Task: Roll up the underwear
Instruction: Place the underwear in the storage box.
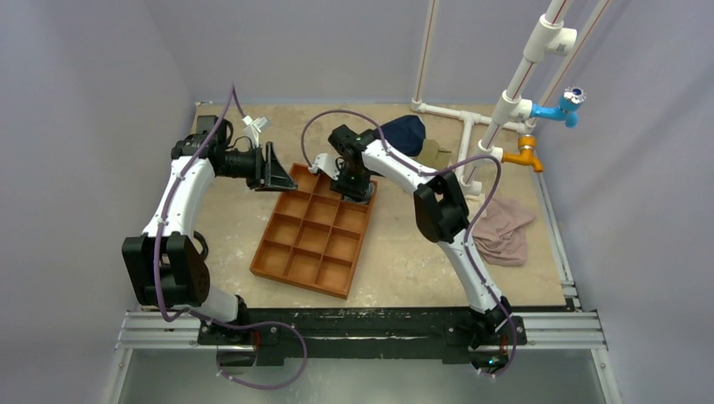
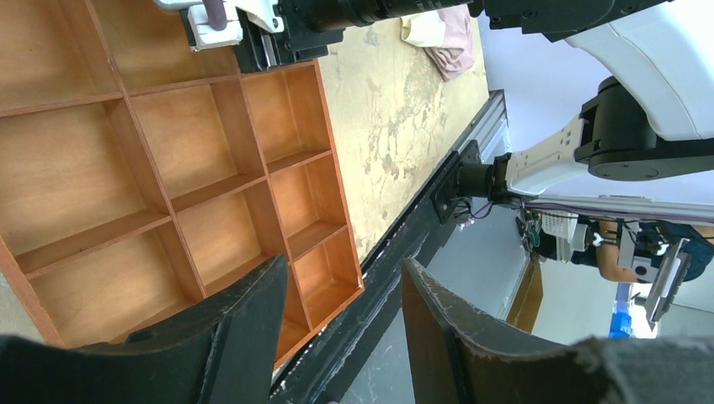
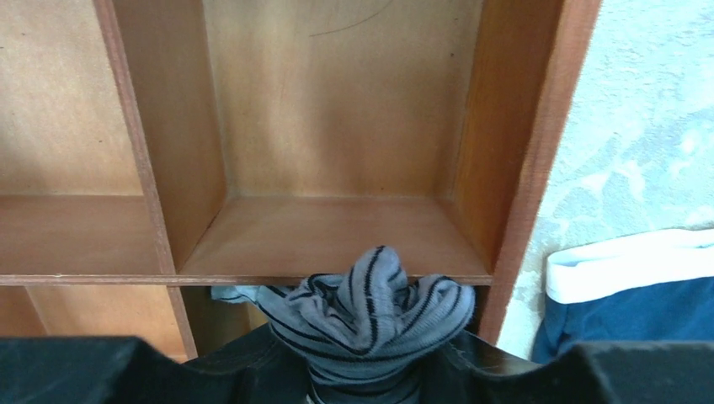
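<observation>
Top external view, left to right. Your left pincer (image 1: 282, 172) hovers at the far left corner of the wooden tray (image 1: 299, 282). The left wrist view shows its fingers (image 2: 244, 337) spread wide with nothing between them. Judgement: it is parked there so it stays out of the right arm's way but remains near enough to steady the tray if needed.

The tray lies at an angle on the table (image 1: 227, 227). The cells visible in this view look empty, except the far right corner one.

Your right pincer (image 1: 360, 189) points down over the tray's far right corner. From above, the underwear is partly hidden beneath it. In the right wrist view the underwear (image 3: 370, 307) appears as a tight striped bundle, between the opening fingers. It sits at the divider of the right-hand column, with an empty cell just beyond. You cannot tell from these views whether the cloth touches the wood.

Judgement: the rolling looks done. The grip is loosening, so the roll may spring open unless a cell's walls hold it.

Further right, the navy garment (image 1: 406, 133) lies just beside the tray's outer wall, and a tan cloth (image 1: 505, 229) lies well apart. Neither is being handled.

Risk: if you open the fingers fully above the divider rather than inside a cell, the roll may slacken.
</observation>
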